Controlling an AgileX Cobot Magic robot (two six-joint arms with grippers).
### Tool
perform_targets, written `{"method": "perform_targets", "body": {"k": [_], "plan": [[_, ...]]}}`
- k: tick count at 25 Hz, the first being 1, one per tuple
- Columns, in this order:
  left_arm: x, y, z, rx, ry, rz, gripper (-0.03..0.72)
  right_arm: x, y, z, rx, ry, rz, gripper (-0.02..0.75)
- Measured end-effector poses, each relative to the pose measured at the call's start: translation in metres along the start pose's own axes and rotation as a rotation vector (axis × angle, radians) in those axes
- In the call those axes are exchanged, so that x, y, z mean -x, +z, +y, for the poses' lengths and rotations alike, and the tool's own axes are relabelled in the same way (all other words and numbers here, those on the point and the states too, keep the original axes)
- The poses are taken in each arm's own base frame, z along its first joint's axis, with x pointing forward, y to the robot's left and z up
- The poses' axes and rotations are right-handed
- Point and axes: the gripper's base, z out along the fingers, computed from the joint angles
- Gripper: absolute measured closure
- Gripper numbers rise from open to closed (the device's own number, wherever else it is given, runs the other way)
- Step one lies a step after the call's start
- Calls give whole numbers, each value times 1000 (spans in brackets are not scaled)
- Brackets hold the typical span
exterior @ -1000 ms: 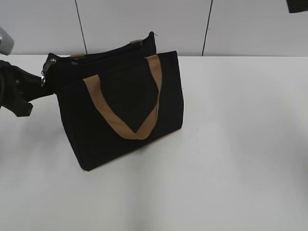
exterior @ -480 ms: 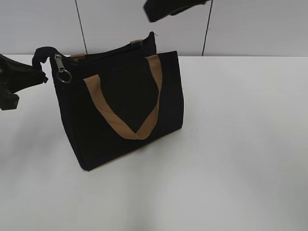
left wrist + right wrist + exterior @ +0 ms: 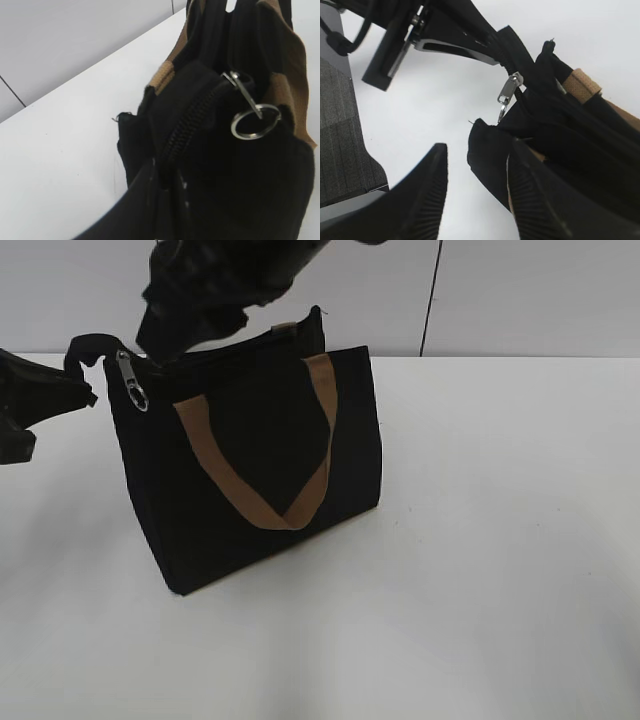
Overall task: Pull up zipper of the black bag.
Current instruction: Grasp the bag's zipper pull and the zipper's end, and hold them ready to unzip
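Right hand (image 3: 475,195) agape above zipper (image 3: 509,89)

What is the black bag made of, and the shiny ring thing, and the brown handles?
The bag looks like matte black woven cloth: it creases softly and a thread frays at a corner. The zipper pull seems to be silvery metal, since its tab and ring glint. The handles look like flat tan webbing with a ribbed weave, probably cotton or nylon; the pictures cannot settle which.
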Motion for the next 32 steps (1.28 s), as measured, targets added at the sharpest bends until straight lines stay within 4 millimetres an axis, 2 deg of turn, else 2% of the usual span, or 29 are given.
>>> {"method": "perform_targets", "body": {"k": [5, 8, 13, 21, 28, 32], "plan": [[0, 0, 0, 0, 0, 0, 659, -1, 36, 3, -6, -13, -6, 433], [0, 0, 0, 0, 0, 0, 660, 1, 47, 6, -16, -20, -28, 433], [0, 0, 0, -4, 9, 5, 660, -4, 61, 1, -26, 39, -21, 433], [-1, 0, 0, -5, 12, 7, 660, -8, 69, -3, -50, 53, -3, 437], [-1, 0, -1, -6, 12, 7, 660, -9, 70, -7, -86, 61, -3, 490], [-1, 0, -1, -6, 12, 7, 660, -14, 80, -9, -81, 74, 18, 490]]}}
